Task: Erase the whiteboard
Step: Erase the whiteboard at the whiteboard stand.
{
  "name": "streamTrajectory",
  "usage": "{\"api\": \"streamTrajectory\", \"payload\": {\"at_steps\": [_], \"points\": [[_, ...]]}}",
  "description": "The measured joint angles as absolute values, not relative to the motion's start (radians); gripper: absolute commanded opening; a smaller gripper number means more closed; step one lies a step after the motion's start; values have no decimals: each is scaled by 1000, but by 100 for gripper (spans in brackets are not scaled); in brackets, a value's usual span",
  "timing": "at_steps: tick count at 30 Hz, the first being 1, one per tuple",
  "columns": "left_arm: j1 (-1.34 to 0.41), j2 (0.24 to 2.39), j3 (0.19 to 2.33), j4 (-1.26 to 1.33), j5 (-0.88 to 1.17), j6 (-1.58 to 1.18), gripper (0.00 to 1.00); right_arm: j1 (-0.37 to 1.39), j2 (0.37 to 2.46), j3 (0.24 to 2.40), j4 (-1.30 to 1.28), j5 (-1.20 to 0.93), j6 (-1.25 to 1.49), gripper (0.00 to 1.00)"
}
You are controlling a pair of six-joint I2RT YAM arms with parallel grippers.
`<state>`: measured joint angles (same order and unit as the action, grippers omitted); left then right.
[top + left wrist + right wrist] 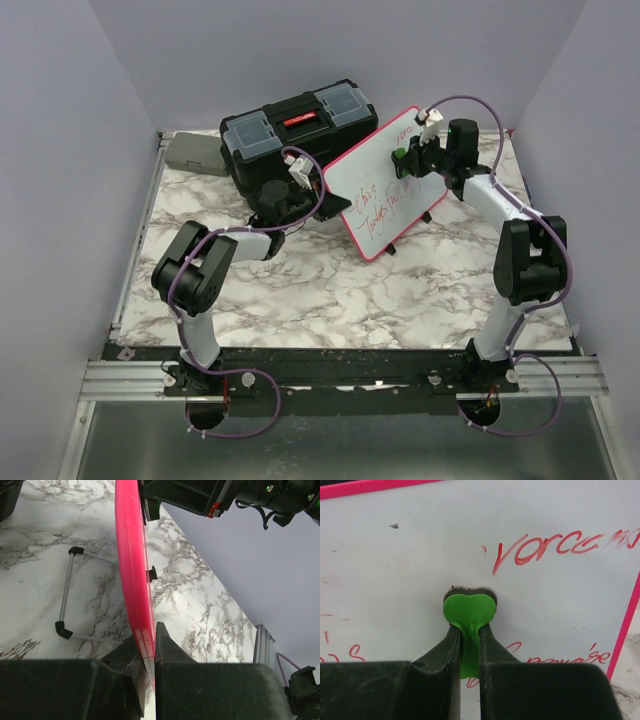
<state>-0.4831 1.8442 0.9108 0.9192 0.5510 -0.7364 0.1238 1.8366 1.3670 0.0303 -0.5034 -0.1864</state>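
Left gripper (149, 639): we see its fingers nearly together, pinching the pink frame edge of the whiteboard (385, 190).
Right gripper (469, 636): narrow gap, clenched on a green eraser (470, 611) — its head against the written face.
Whiteboard: tilted on the marble table (300, 290), just beside the black toolbox (298, 128).
Only left wrist: we find the wire stand (65, 595) behind the board.
Only right wrist: red handwriting (540, 547) up close.

The whiteboard (388, 182) stands tilted on the right half of the counter (330, 290), just right of the toolbox (298, 135) at the back. A small case (195, 153) lies left of the toolbox, in the back left corner. The left tool (150, 635) clamps the board's left edge. The right tool (469, 635) presses an eraser (470, 610) against the board's face.
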Motion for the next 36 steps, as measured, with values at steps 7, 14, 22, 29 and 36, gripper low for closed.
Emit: {"api": "streamTrajectory", "payload": {"at_steps": [7, 14, 22, 29, 36], "points": [[-483, 1844, 911, 920, 551, -736, 0, 130, 1880, 1485, -6, -501, -103, 1], [-483, 1847, 911, 923, 551, -738, 0, 137, 1919, 1558, 2, -432, -49, 1], [-483, 1850, 911, 932, 558, -741, 0, 135, 1882, 1485, 34, -479, -110, 1], [-481, 1855, 911, 940, 561, -742, 0, 134, 1831, 1371, 34, -568, -162, 1], [-480, 1855, 911, 941, 562, -742, 0, 138, 1864, 1459, 1, -526, -139, 1]]}}
